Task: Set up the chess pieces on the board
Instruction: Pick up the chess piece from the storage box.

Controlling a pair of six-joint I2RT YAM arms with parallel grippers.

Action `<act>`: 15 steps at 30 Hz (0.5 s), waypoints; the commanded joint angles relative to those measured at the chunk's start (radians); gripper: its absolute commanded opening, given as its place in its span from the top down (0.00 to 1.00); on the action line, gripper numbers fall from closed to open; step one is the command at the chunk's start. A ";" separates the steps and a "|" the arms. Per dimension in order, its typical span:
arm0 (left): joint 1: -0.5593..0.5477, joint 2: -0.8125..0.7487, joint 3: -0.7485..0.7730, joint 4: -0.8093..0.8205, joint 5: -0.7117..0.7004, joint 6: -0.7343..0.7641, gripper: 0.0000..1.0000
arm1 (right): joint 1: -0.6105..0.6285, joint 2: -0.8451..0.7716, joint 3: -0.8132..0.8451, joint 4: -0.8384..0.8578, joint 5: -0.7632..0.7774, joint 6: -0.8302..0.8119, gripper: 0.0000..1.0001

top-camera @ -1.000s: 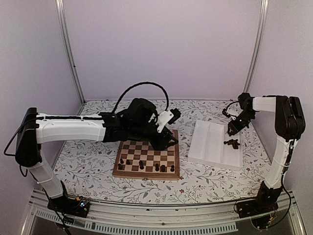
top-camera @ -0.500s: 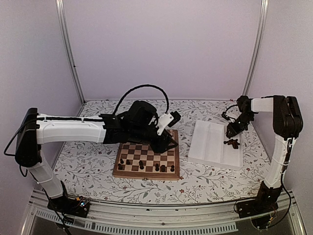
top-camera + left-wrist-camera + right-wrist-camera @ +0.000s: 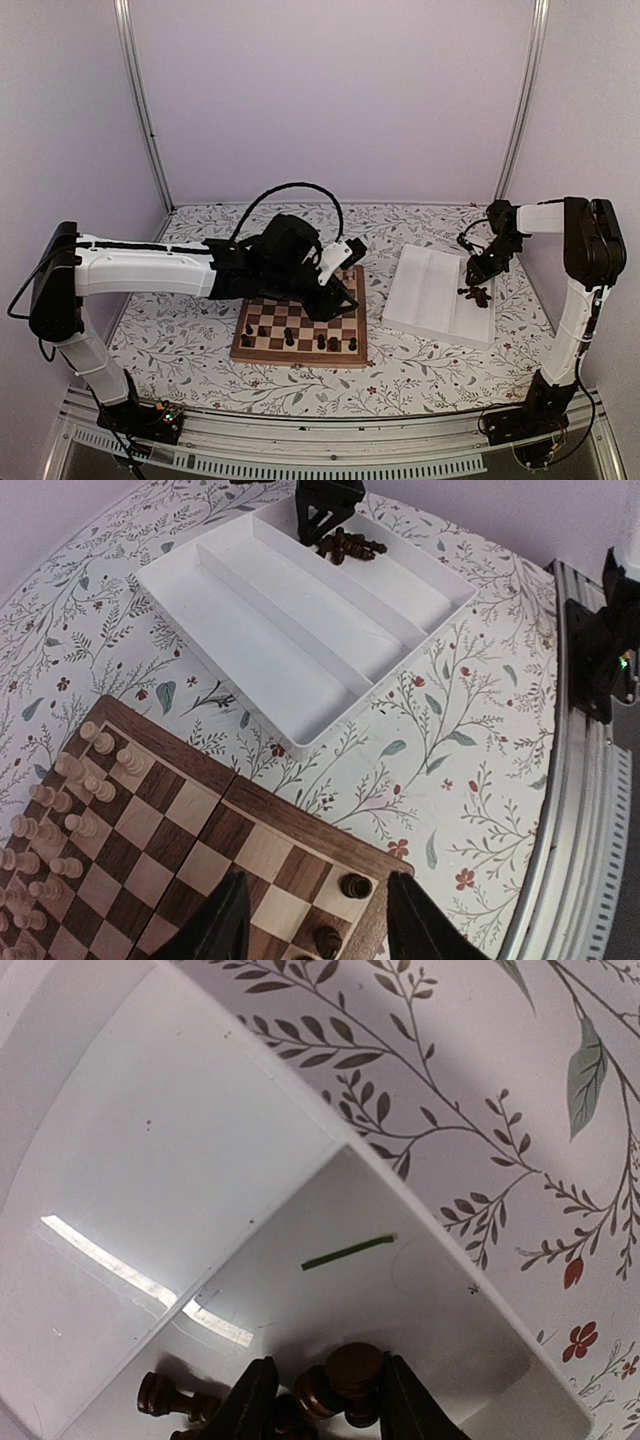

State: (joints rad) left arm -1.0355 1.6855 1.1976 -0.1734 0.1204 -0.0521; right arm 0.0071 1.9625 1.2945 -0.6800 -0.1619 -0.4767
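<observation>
Several chess pieces (image 3: 352, 1368) heaped right under right gripper (image 3: 328, 1400), between its half-spread jaws, in white tray (image 3: 150, 1160) right compartment; grip unclear. Left gripper (image 3: 315, 920) spread, empty, over board (image 3: 200, 820), well apart.

No legible text, label, brand, number or sign on anything in view.

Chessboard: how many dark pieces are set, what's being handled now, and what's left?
Done: about seven dark pieces stand in the near rows of the board. In hand: the right hand is at the pile in the white tray, fingers either side of a piece, grip unclear; the left hand hangs open and empty over the board's corner. Left: the tray pile and the empty near-row squares.
</observation>
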 commanded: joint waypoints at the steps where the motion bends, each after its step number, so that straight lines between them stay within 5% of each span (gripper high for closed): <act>1: -0.016 -0.024 -0.008 -0.003 0.002 0.017 0.51 | 0.001 -0.011 -0.032 -0.031 -0.002 0.033 0.67; 15: -0.015 -0.009 -0.008 0.055 -0.006 0.005 0.51 | 0.001 -0.187 -0.026 -0.066 -0.149 0.022 0.78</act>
State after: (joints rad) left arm -1.0363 1.6814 1.1809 -0.1669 0.1215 -0.0456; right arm 0.0071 1.8660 1.2694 -0.7189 -0.2302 -0.4595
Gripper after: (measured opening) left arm 0.489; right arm 0.240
